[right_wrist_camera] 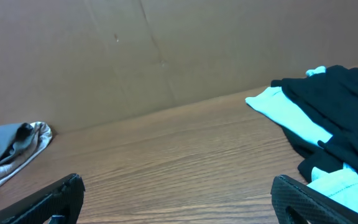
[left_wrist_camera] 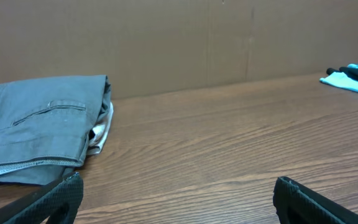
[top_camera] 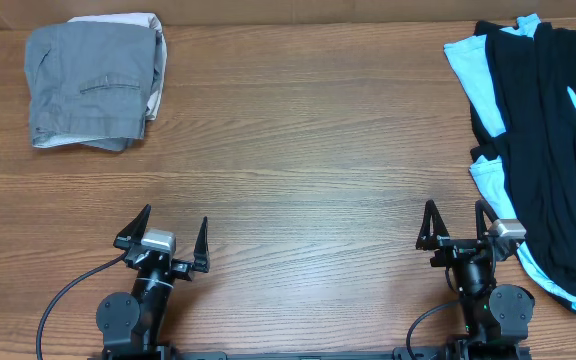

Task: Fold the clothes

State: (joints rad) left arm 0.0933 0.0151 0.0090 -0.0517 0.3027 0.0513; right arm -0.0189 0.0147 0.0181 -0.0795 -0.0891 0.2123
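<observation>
Both arms sit at the near edge of the table (top_camera: 308,150), well apart from each other. The left gripper (top_camera: 175,216) is spread wide and holds nothing. In the left wrist view its fingers (left_wrist_camera: 48,200) frame bare wood. The right gripper (top_camera: 455,206) is also wide open and empty, with one finger close to the edge of the heap beside it.

A folded grey garment (top_camera: 93,85) lies at the far left corner, stacked on a pale cloth (top_camera: 155,70) that peeks out along its right side. An unfolded heap fills the right side, made up of black fabric (top_camera: 553,140) lying crumpled over light blue cloth (top_camera: 465,62). The blue shows at the heap's left edge and at its near end. A brown wall (right_wrist_camera: 104,50) stands behind the table.
</observation>
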